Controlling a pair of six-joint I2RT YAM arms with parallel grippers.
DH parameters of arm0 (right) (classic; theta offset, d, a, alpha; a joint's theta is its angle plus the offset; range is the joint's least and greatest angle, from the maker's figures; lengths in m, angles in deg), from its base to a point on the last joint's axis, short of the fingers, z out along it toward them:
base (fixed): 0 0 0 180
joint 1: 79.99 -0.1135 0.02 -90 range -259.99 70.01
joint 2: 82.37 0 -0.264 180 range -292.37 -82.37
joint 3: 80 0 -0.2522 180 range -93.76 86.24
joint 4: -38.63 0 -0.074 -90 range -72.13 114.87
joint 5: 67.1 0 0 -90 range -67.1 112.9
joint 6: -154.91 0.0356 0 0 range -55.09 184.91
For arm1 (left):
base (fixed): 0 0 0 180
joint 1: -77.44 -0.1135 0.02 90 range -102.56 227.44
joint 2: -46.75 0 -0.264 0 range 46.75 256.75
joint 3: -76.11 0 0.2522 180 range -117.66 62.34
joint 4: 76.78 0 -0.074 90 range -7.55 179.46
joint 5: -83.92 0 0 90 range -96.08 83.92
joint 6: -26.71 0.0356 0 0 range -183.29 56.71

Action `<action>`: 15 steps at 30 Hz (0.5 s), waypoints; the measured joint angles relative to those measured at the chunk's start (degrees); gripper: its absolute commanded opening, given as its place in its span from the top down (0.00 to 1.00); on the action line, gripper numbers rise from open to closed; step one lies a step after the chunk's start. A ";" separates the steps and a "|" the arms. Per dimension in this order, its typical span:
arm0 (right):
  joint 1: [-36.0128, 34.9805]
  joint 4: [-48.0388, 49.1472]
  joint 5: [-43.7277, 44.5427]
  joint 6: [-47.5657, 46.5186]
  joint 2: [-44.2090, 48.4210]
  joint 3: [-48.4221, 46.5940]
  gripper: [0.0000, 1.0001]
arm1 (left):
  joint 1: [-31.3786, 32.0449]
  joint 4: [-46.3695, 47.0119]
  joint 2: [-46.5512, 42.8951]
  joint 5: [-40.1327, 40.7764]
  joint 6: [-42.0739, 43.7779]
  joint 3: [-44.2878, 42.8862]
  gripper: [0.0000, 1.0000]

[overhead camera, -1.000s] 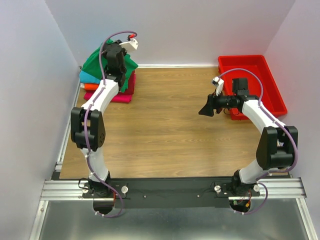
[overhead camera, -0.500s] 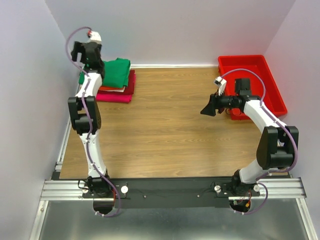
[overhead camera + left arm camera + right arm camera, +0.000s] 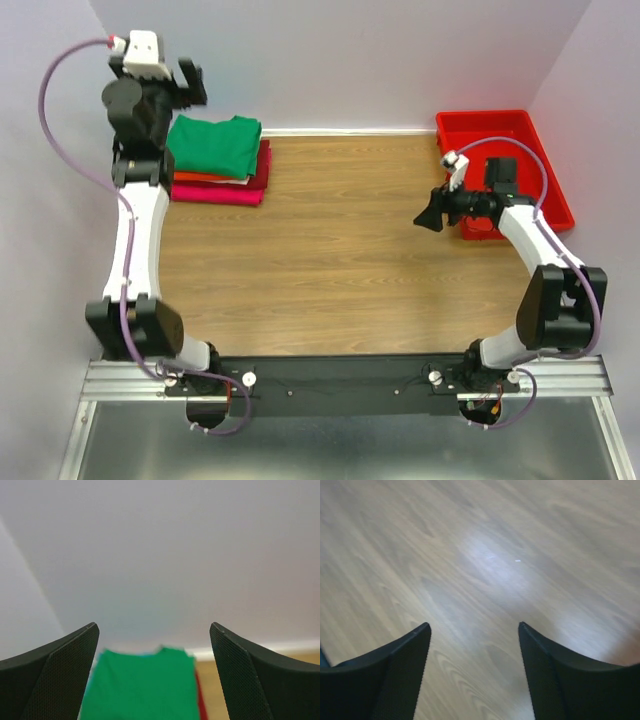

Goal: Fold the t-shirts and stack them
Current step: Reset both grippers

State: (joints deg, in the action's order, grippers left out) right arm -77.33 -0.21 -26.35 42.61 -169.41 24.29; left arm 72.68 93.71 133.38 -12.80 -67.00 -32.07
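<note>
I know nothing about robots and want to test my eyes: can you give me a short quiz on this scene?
1. True or false: the left hand is shut on a t-shirt.
2. On the wooden table, the red plastic tray sits at: A) the far right corner, B) the far left corner, C) the centre.
3. What colour is the folded cotton t-shirt topping the stack?
Key: 1 false, it is open and empty; 2 A; 3 green.

The green t-shirt [image 3: 213,146] hid all but thin edges of the lower t-shirts [image 3: 215,193], the left arm [image 3: 140,215] covered the stack's left end, and the left wrist view showed the green one blurred and cut off below.
</note>
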 measured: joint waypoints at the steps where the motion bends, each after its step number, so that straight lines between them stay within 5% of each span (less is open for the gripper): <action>1: 0.35 0.09 1.25 -0.52 1.09 0.00 0.17 | 0.00 0.72 -3.89 -4.44 -1.40 5.90 0.02; 3: 1.66 0.15 4.42 -0.90 4.24 0.02 0.15 | -0.02 1.64 -11.37 -9.64 -3.37 15.72 0.02; 5: 2.16 0.48 8.26 -0.66 7.17 0.20 0.00 | -0.02 1.75 -17.00 -14.05 -4.96 24.65 0.02; 9: 2.69 3.06 18.05 2.54 16.74 0.63 0.00 | 0.00 0.00 -25.83 -19.76 -7.15 37.00 0.02; 15: 2.71 7.06 31.89 15.72 26.67 2.71 0.00 | 0.00 -1.03 -38.18 -21.68 -7.52 44.06 0.02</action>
State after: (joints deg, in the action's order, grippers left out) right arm -74.62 6.85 5.54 58.32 -142.75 27.00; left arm 72.68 92.68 95.20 -34.48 -74.52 12.00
